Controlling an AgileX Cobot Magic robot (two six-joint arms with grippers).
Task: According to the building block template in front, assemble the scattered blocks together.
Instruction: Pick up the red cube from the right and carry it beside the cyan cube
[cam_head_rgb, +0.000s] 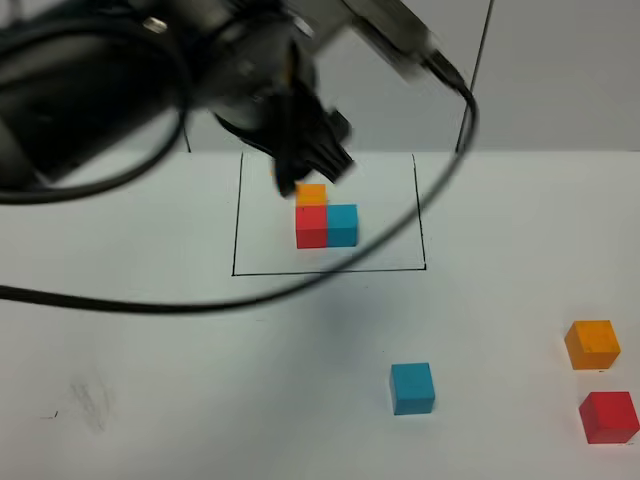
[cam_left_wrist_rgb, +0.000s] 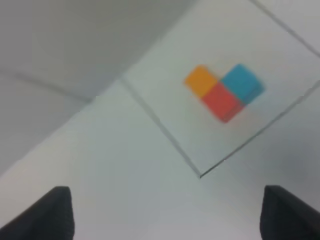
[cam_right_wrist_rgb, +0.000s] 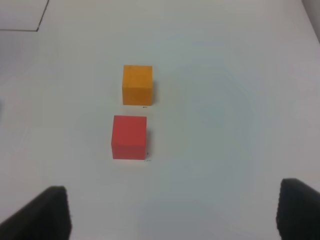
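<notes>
Left arm (cam_head_rgb: 90, 90): dark bulk, nearest the high camera, heavily blurred, with a black cable (cam_head_rgb: 200, 300) looping across the white table (cam_head_rgb: 150, 350). Left gripper (cam_left_wrist_rgb: 170, 215): jaws spread wide with nothing between them, hanging above the far side of the drawn rectangle (cam_head_rgb: 330, 271). Building block template (cam_head_rgb: 325, 220): inside that rectangle, with orange behind red and cyan-blue to the right of red, as the high view shows it. Right gripper (cam_right_wrist_rgb: 170, 212): fingers far apart and empty, poised over the right-hand pair of loose cubes. Scattered blocks: cyan-blue cube (cam_head_rgb: 412, 388) near the middle front of the table; orange cube (cam_head_rgb: 592, 344) and red cube (cam_head_rgb: 609, 417) near each other at the right edge, apart and not touching; the cyan-blue one lies well apart from both. Step in hand, as judged: the start of assembly, with no loose cube yet gripped or joined to another. Next move, as judged: lower the right gripper squarely over the red or orange cube, jaws straddling two opposite faces, then bring the three together in the template's L. Not determinable: whether the left gripper touches the template's orange cube, whose far edge it overlaps in the high view; fine detail in the left wrist view, which is smeared; the right arm's pose, as it is absent from the high view; the nature of a faint grey smudge (cam_head_rgb: 90, 400) at the table's front left.
</notes>
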